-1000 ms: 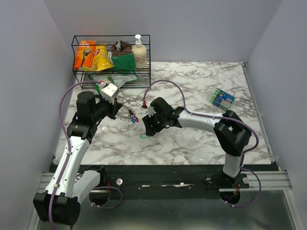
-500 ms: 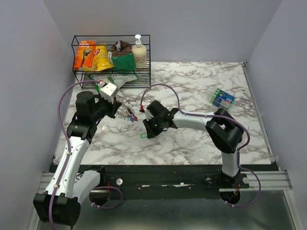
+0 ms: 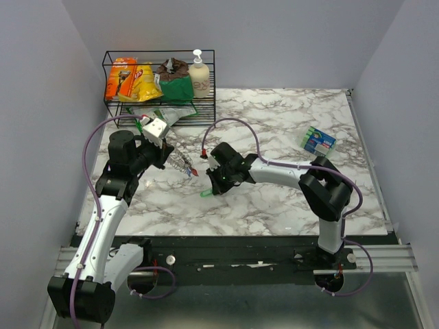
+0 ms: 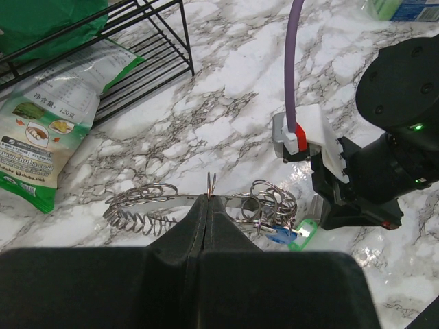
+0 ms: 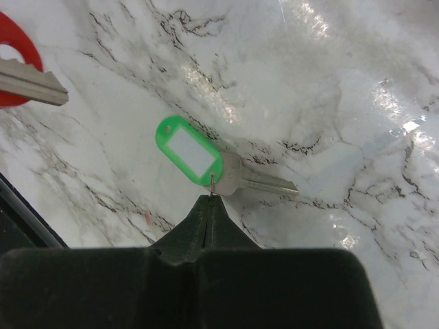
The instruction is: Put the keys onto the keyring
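Left wrist view showed my left gripper (image 4: 208, 197) clenched on the keyring (image 4: 137, 207), toward the left edge of the bench (image 4: 226, 82). My right gripper (image 5: 211, 197) pinched the green-tagged key (image 5: 195, 152), which lay flat nearer the front edge.

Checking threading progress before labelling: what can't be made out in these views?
Top view: thin wire keyring with silver loops and green-tagged silver key are too small to show threading.
Left wrist view: the shut left pincer hides the keyring's near side.
Right wrist view: the left edge cuts off the red-tagged key; the shut right pincer covers part of the green-tagged key's small ring.
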Robot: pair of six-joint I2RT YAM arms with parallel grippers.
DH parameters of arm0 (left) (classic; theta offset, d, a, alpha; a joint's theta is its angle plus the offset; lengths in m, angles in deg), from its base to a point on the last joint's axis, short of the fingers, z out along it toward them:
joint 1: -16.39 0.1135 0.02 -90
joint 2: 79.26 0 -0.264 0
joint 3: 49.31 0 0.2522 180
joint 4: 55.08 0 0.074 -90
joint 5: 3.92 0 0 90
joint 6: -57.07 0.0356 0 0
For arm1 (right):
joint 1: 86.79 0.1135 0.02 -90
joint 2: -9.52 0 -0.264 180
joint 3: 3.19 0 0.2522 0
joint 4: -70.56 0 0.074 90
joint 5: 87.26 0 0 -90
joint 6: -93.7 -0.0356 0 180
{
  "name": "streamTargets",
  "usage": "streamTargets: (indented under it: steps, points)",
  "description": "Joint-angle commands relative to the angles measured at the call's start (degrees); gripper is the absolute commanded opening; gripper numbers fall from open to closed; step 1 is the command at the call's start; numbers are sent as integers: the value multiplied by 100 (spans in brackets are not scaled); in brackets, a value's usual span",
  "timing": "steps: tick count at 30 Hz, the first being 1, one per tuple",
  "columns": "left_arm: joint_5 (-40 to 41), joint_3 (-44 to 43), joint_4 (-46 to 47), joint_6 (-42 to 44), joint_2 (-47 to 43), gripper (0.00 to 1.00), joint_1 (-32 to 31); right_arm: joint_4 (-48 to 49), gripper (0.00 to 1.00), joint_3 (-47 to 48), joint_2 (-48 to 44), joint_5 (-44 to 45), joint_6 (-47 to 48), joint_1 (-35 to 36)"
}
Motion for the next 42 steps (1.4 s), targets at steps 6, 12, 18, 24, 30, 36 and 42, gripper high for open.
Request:
streamTargets:
  steps: [6, 12, 18, 24, 30, 36, 42]
  points:
    - [-577, -4, 340, -35, -18, 0, 41, -79, 1, -127, -830, 279, 324, 57]
    - [-1288, -276, 182, -79, 280, 0, 41, -79, 1, -286, -1515, 298, 842, 31]
    - [-1948, -611, 146, -167, 693, 0, 32, -149, 1, -488, -2305, -61, 1352, -127]
    - [-1976, -576, 577, -325, 703, 0, -231, -210, 1, -611, -3281, -747, 1625, -610]
    - [-1616, -865, 419, 193, 676, 0, -898, -412, 1, -480, -3959, -1694, 1932, -1006]
    - [-1404, -1182, 489, 738, 773, 0, -1338, -851, 1, -260, -4249, -2304, 2232, -1068]
    - [-1307, -1577, 411, 1238, 1027, 0, -1751, -1037, 1, -233, -4451, -2278, 2346, -1077]
